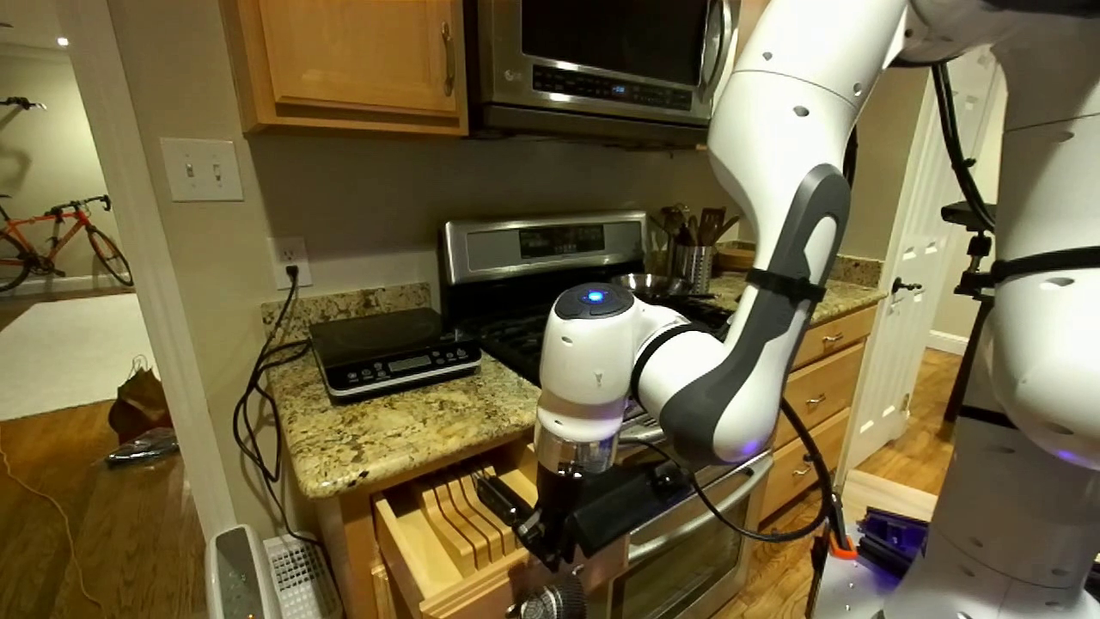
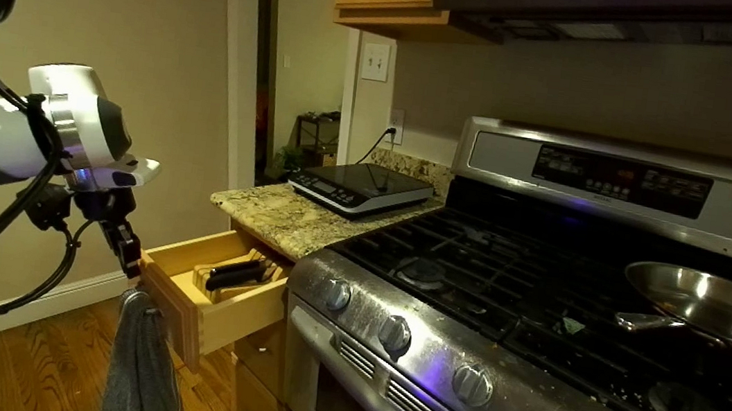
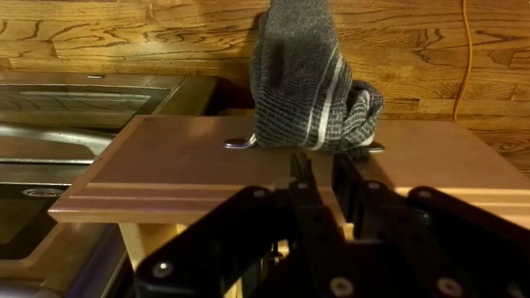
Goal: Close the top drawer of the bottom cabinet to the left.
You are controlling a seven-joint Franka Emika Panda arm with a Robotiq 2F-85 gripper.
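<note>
The top drawer (image 2: 181,315) is pulled out of the bottom cabinet (image 2: 260,360). Its oak front (image 3: 178,161) spans the wrist view. Pale divider slots (image 1: 460,520) and dark knife handles (image 2: 235,277) show inside. A grey towel (image 2: 144,360) hangs over the handle and fills the upper middle of the wrist view (image 3: 298,82). My gripper (image 2: 131,267) points down on the outer side of the drawer front, close to its top edge. Its fingers (image 3: 321,163) are parted with an empty gap, beside the towel-covered handle. Whether they touch the front I cannot tell.
The granite counter (image 1: 412,421) juts out above the drawer and carries an induction cooktop (image 2: 361,187). The steel oven range (image 2: 438,354) stands right beside the drawer, with knobs and a bar handle (image 1: 713,507). A pan (image 2: 717,304) sits on the stove.
</note>
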